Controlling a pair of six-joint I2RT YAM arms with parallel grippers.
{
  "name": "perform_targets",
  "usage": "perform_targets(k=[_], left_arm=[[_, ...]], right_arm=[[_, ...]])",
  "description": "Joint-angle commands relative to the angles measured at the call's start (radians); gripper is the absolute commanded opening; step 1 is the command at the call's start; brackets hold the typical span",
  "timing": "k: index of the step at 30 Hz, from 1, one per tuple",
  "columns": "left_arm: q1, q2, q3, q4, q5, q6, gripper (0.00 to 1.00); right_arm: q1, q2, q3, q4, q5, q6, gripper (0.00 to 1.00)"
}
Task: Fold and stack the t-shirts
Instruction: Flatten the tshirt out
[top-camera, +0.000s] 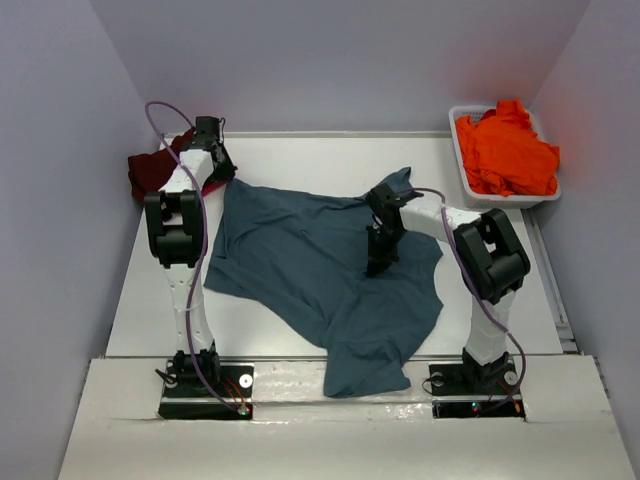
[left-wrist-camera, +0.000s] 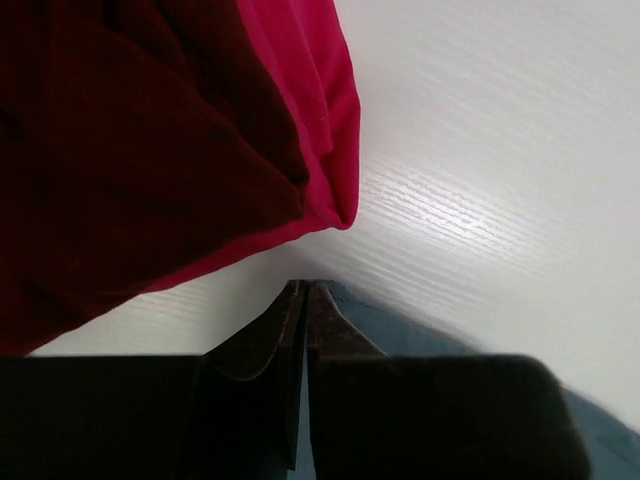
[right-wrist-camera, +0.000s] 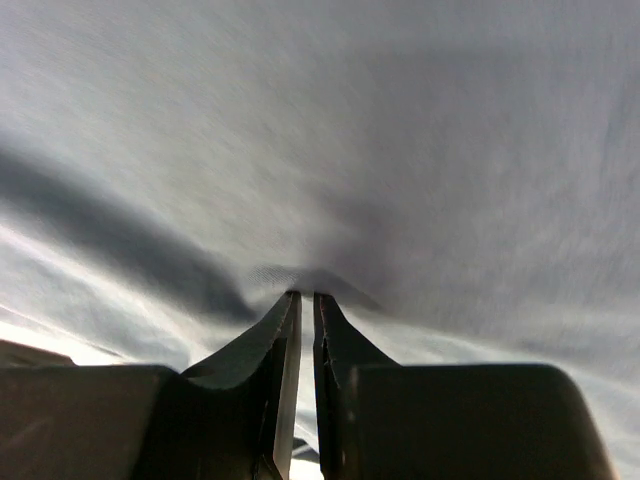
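We judge the slate teal-blue t-shirt (top-camera: 300, 260) to be light, limp and shapeless. It sprawls rumpled over the middle of the counter (top-camera: 265, 335), with one end drooping off the edge at 6 o'clock. It will probably sag wherever it is lifted, so we would take it at shoulder or hem corners, not mid-panel.

The right fingers (right-wrist-camera: 345, 345) are clenched on a pinch of it just right of centre, the cloth puckering into their tips. The left fingers (left-wrist-camera: 265, 335) are drawn nearly together at its 10 o'clock corner; we cannot tell whether cloth is caught between them.

Near them lies the dark maroon t-shirt (top-camera: 150, 172), with the bright pink t-shirt (left-wrist-camera: 325, 110) showing at its edge. The vivid orange t-shirt (top-camera: 505, 150) fills a white tub (top-camera: 512, 199) at 2 o'clock.

The counter looks smooth and white, so cloth should slide. Pale walls close in on three sides.
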Motion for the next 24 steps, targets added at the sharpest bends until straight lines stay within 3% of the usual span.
perform_targets(k=[1,3,4,8,14,24], left_arm=[[0.006,0.002,0.071,-0.048,-0.017,0.027,0.29],[0.006,0.001,0.065,-0.051,-0.022,0.030,0.41],[0.006,-0.008,0.061,-0.052,-0.037,0.025,0.62],[0.006,-0.047,0.021,-0.040,-0.057,0.018,0.84],[0.006,-0.125,0.002,-0.046,-0.088,0.007,0.87],[-0.046,-0.364,-0.120,-0.054,-0.117,0.008,0.87]], right_arm=[[0.004,0.050,0.109,-0.005,0.068,-0.030,0.16],[0.004,0.059,0.140,-0.013,0.073,-0.038,0.16],[0.004,0.066,0.157,-0.023,0.076,-0.041,0.16],[-0.005,0.084,0.238,-0.042,0.082,-0.044,0.17],[-0.005,0.104,0.329,-0.073,0.090,-0.061,0.19],[-0.023,0.040,0.174,-0.010,0.088,-0.041,0.19]])
